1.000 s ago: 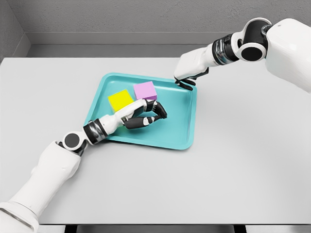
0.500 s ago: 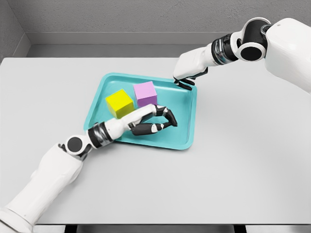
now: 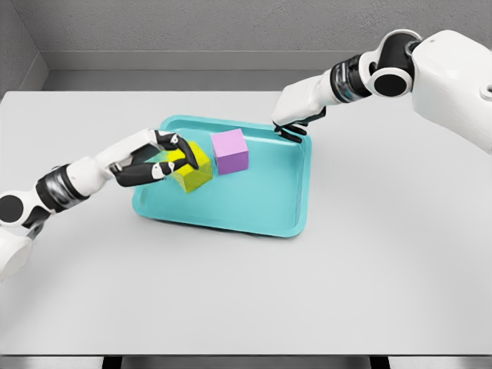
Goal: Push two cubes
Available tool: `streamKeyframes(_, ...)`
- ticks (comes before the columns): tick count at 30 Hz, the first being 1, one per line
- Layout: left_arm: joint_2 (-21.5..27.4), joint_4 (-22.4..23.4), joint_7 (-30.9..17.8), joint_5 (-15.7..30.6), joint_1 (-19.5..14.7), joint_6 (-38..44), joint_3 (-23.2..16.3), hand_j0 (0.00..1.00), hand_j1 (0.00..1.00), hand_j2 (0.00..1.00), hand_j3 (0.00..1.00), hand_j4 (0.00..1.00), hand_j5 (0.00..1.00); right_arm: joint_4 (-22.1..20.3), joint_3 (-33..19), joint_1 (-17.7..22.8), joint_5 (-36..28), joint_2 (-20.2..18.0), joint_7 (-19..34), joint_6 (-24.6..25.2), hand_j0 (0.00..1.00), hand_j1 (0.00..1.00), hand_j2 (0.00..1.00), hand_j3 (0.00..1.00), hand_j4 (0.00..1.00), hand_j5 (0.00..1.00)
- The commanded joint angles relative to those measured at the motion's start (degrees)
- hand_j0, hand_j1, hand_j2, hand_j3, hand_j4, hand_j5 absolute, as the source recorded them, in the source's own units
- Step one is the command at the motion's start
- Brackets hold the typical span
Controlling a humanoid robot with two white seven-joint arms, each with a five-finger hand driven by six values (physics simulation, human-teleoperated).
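Note:
A teal tray lies on the grey table. Inside it, at the far left, a yellow cube sits turned at an angle, its right corner close to a purple cube. My left hand reaches over the tray's left rim. Its dark fingers are curled over the yellow cube's top without closing around it. My right hand is at the tray's far right corner, fingers hooked over the rim there.
The grey table extends around the tray on all sides. A grey wall runs behind the table's far edge.
My left arm pulled out from in front of the cubes and swung to the tray's left side, onto the yellow cube, which has turned slightly. The right hand stayed at the rim.

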Motion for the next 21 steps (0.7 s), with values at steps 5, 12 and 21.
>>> streamKeyframes(5, 3.21, 4.11, 0.01, 1.22, 0.61, 0.06, 1.11, 0.43, 0.43, 0.43, 0.43, 0.43, 0.43, -1.05, 0.02, 0.00, -0.12, -0.45, -0.01, 0.11, 0.15, 0.15, 0.15, 0.15, 0.15, 0.15)
streamKeyframes(12, -0.75, 15.89, 0.01, -2.38, 0.62, 0.06, 0.75, 0.43, 0.43, 0.43, 0.43, 0.43, 0.43, -0.35, 1.08, 0.09, -0.21, 0.07, -0.01, 0.11, 0.15, 0.15, 0.15, 0.15, 0.15, 0.15)
streamKeyframes(21, -5.93, 20.90, 0.01, -5.29, 0.09, 0.06, 0.49, 0.43, 0.43, 0.43, 0.43, 0.43, 0.43, 2.11, 1.08, 0.18, -0.21, 2.80, -0.01, 0.11, 0.15, 0.15, 0.15, 0.15, 0.15, 0.15)
